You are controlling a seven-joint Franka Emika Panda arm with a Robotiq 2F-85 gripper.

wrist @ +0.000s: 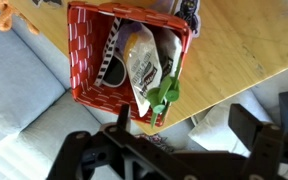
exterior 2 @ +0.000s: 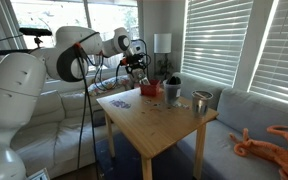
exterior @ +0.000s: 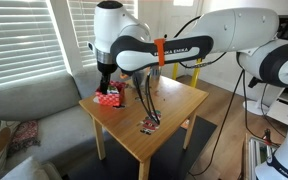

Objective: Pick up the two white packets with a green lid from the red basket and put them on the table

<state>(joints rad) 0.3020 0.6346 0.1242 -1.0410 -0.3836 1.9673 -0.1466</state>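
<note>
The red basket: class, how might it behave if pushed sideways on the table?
The red basket looks small and woven, so it is probably light and likely to slide. It is low, so tipping seems unlikely. It stands near the table edge, so a push might send it off.

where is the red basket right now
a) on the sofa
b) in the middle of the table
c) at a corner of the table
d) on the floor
c: in an exterior view the red basket sits at a corner of the table, and the wrist view shows the table's edge running close beside the basket.
</note>
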